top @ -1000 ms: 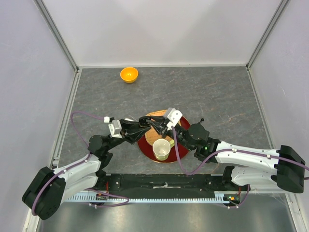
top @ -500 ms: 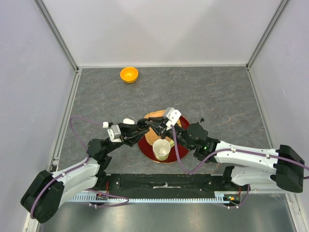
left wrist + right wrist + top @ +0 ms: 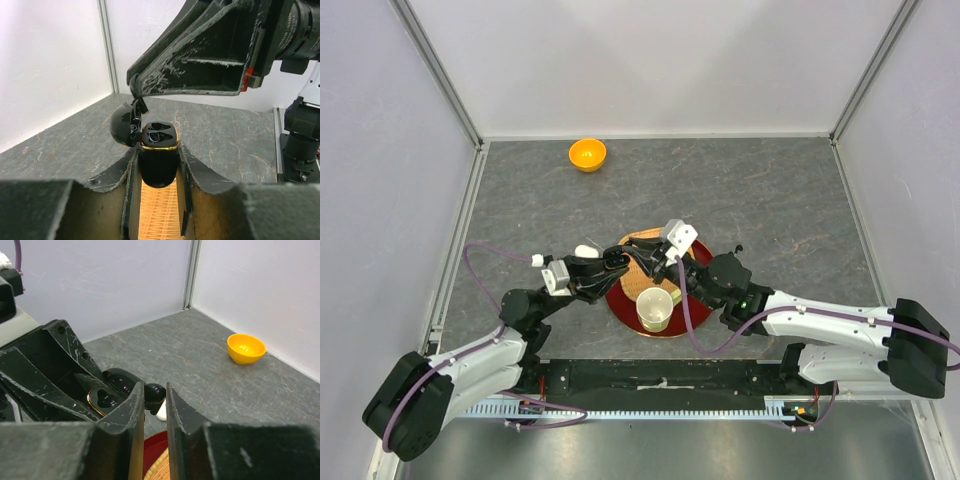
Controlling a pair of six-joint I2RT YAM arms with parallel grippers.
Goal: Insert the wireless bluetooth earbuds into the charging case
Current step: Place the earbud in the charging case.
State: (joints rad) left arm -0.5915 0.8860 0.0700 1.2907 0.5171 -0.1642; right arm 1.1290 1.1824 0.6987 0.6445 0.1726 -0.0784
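My left gripper (image 3: 157, 150) is shut on the black charging case (image 3: 158, 167), which has a gold rim. Its lid (image 3: 122, 125) stands open to the left, and both sockets look dark. My right gripper (image 3: 155, 387) is shut on a black earbud (image 3: 156, 396) and holds it right beside the open lid (image 3: 120, 380). In the left wrist view the right gripper's fingertips (image 3: 136, 92) hang just above the lid. A white oval thing lies on the table beyond; it also shows in the top view (image 3: 585, 250). Both grippers meet over the red plate (image 3: 620, 300).
A cream cup (image 3: 655, 310) stands beside a wicker mat on the red plate, just near of the grippers. An orange bowl (image 3: 587, 154) sits at the far left. A small dark item (image 3: 738, 248) lies on the table right of the plate.
My left arm barely moved and still holds the case. The right gripper stays at the case.
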